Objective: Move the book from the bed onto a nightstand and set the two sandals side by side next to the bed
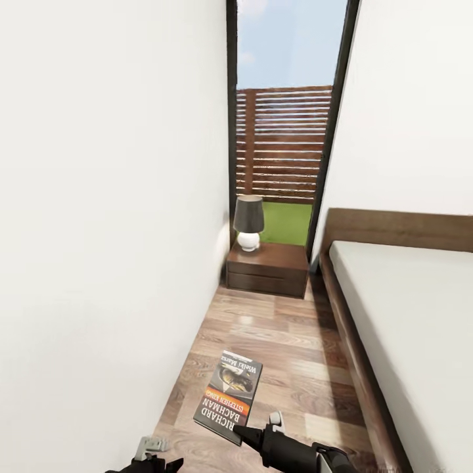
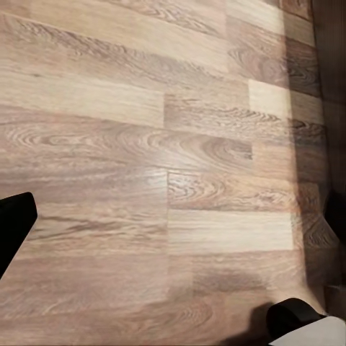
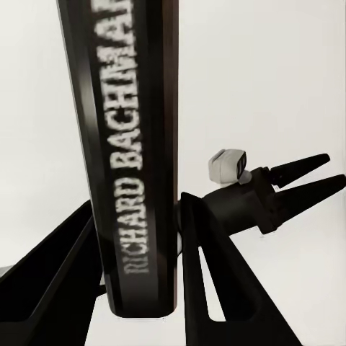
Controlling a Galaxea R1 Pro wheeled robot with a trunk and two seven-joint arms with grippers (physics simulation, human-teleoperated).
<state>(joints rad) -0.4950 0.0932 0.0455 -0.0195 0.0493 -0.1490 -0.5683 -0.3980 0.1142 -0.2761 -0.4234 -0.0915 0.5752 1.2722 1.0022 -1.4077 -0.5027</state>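
Presently, item one: the book (image 1: 228,397), a thin paperback with a dark cover photo, an orange band and white lettering reading "Richard Bachman", held above the wood-plank floor (image 1: 289,348) of the bedroom, its near corner clamped by the right gripper (image 1: 244,431). In the right wrist view the book (image 3: 133,155) stands edge-on between the two dark fingers (image 3: 216,281), which are closed against its sides. Item two: the left gripper (image 1: 152,453), at the lower edge of the head view, well above the floor; in the left wrist view its dark fingertips (image 2: 14,220) sit wide apart at the picture's edges with bare planks (image 2: 166,166) between them, nothing held. Item three: the nightstand (image 1: 268,269), dark reddish-brown, at the far end of the aisle below a tall window (image 1: 286,125), carrying a lamp (image 1: 248,223) with a dark shade and white base. Item four: the bed (image 1: 407,315), pale mattress on a dark wooden frame, along the right of the aisle; a white wall (image 1: 105,217) on the left.
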